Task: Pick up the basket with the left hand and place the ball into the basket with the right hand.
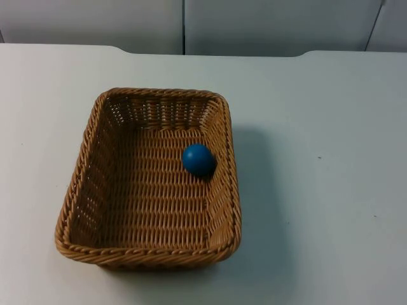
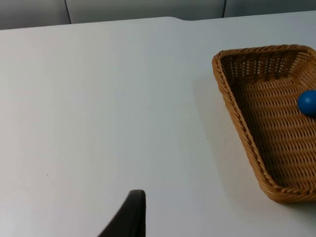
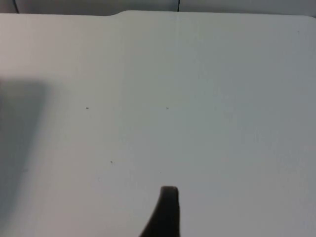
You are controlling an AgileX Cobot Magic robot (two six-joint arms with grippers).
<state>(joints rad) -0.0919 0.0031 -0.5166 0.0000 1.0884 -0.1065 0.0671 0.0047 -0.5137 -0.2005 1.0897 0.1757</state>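
A woven tan basket sits on the white table, left of the middle in the top view. A blue ball lies inside it, against the right wall. The left wrist view takes in the basket from the side with the ball on its floor. My left gripper hangs over bare table, well apart from the basket's near wall. My right gripper is above bare white table with nothing close to it.
The white table top stretches wide to the right of the basket. A grey partition wall closes off its far edge. A soft shadow falls on the table in the right wrist view.
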